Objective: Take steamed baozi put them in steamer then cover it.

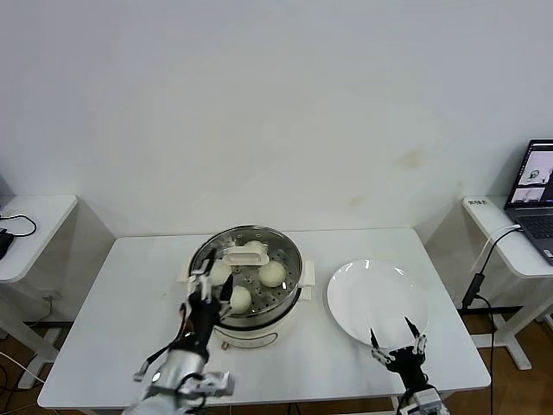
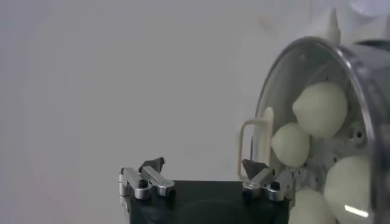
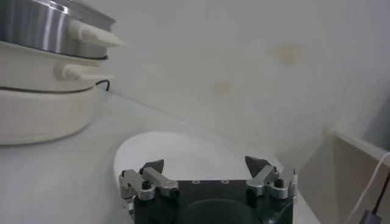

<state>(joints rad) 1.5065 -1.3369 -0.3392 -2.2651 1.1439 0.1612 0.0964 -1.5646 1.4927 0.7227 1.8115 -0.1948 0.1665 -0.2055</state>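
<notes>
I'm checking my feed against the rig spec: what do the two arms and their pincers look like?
Both match. The left pincer and right pincer each have a black body, silver metal finger links with black screws, and dark pointed tips. Thin black cables loop beside the left wrist, whose housing is silver-grey. No markings or sleeves are visible.

Even, diffuse lighting, apparently from overhead, leaves only soft shadows on the desk (image 1: 121,328). A small highlight glints on the cover (image 2: 359,91), whose near rim is blurred. Both wrist views appear hazy.
</notes>
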